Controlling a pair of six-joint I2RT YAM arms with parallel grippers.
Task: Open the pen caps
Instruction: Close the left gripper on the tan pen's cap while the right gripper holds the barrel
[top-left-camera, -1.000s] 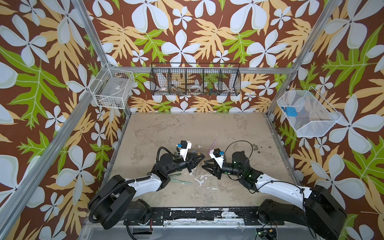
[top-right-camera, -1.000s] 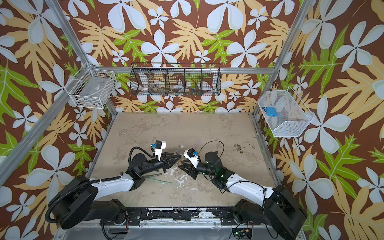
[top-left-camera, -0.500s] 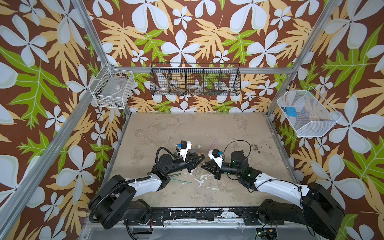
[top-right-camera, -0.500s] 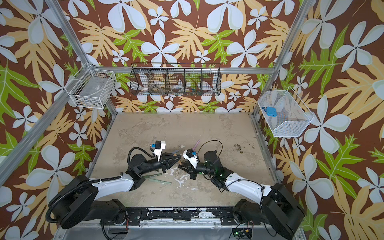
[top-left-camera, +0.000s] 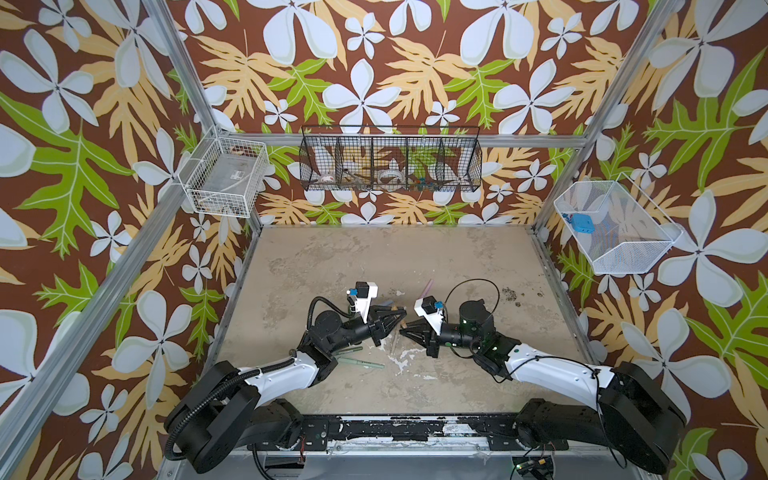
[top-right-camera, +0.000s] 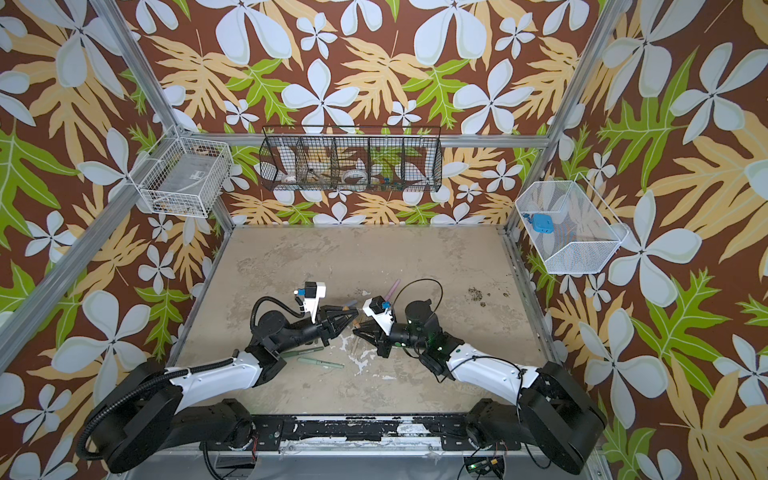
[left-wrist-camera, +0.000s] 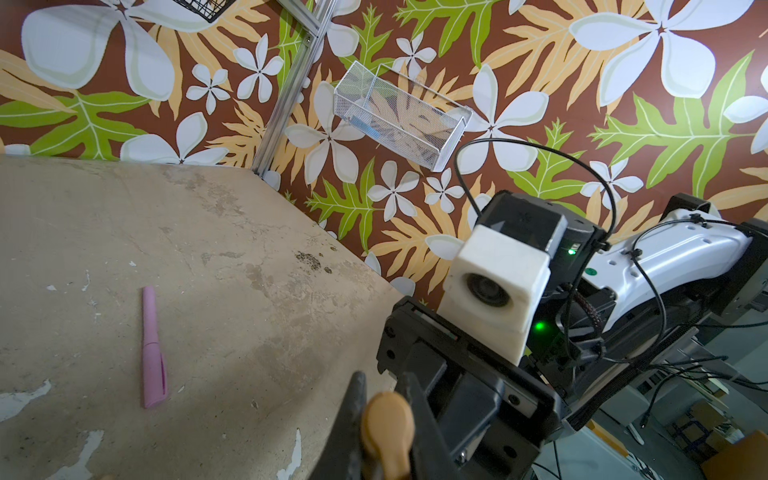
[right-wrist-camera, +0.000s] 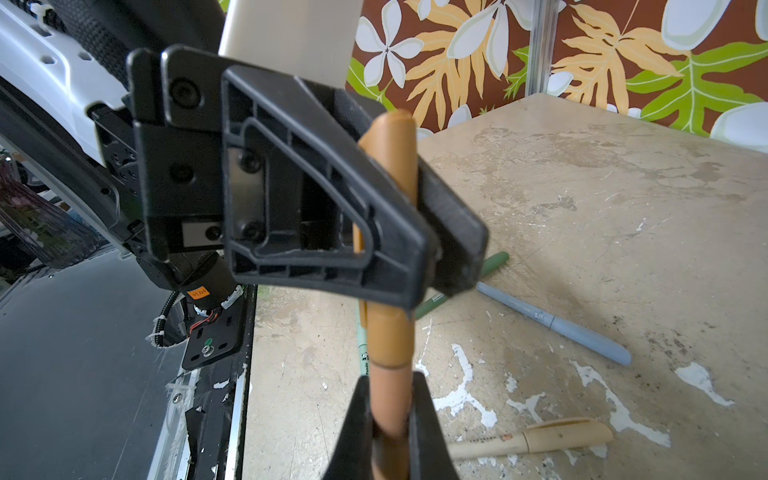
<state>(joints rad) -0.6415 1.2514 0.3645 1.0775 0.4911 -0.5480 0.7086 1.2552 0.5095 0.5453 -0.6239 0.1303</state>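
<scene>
A brown pen is held off the table between both grippers at the middle front. My left gripper (left-wrist-camera: 384, 399) is shut on the brown pen cap (left-wrist-camera: 388, 419); in the right wrist view the brown pen cap (right-wrist-camera: 390, 332) runs through the left gripper (right-wrist-camera: 436, 257). My right gripper (right-wrist-camera: 390, 386) is shut on the pen's narrower body (right-wrist-camera: 388, 407), just past the cap's seam. In both top views the left gripper (top-left-camera: 397, 319) and right gripper (top-left-camera: 405, 330) meet tip to tip. Capped pens lie on the table: pink (left-wrist-camera: 151, 349), light blue (right-wrist-camera: 552, 322), beige (right-wrist-camera: 532, 440), green (top-left-camera: 357, 363).
A dark green pen (right-wrist-camera: 492, 264) and a light green pen (right-wrist-camera: 360, 332) lie partly hidden behind the left gripper. Wire baskets hang on the walls: white at left (top-left-camera: 226, 178), black at the back (top-left-camera: 390, 164), white at right (top-left-camera: 615, 226). A black rail (top-left-camera: 395, 432) runs along the front edge.
My right gripper has closed on the brown pen's body and edged slightly left toward the left gripper. The left gripper has kept its hold and shifted slightly left.
</scene>
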